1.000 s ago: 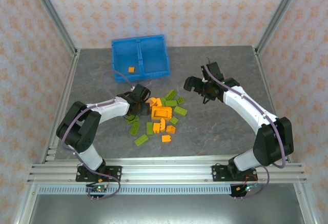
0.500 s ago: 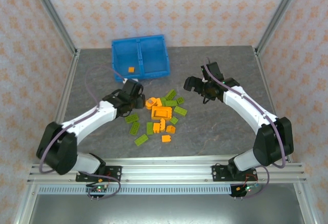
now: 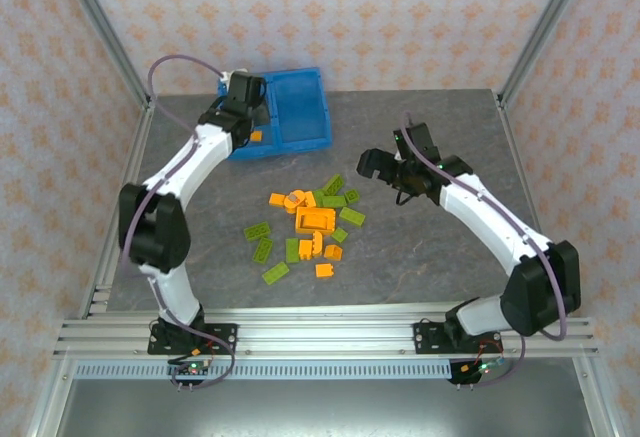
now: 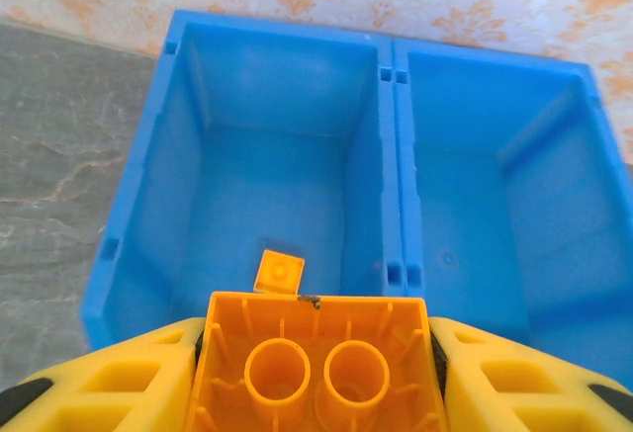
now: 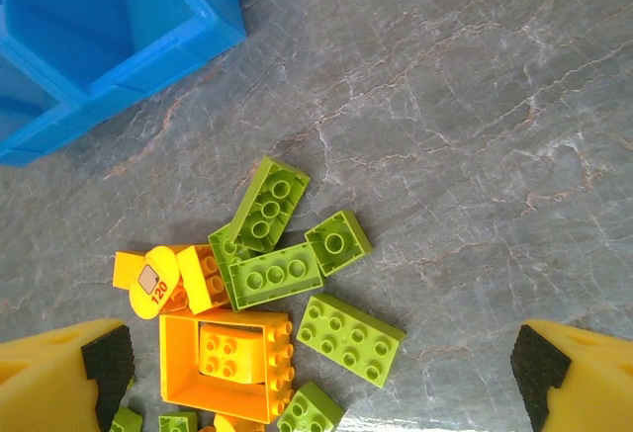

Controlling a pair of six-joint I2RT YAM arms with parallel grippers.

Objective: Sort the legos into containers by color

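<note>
Left claw (image 3: 244, 93) pinches 1 orange brick (image 4: 316, 373) above the bin's (image 4: 388, 155) left compartment, where 1 small orange piece (image 4: 278, 272) lies. Right claw (image 5: 321, 363) hangs spread above the mixed orange and green pile (image 5: 275, 276) on the bench (image 5: 475, 106).

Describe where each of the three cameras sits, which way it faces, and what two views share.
Top external: above and behind the arms, looking down on the table; both arms, left gripper, right gripper.
Left wrist: over the blue bin, looking down into it; yellow fingers clamp an orange brick.
Right wrist: looking down on the lego pile; open fingers.
Shared: both wrist views show the bin.
</note>
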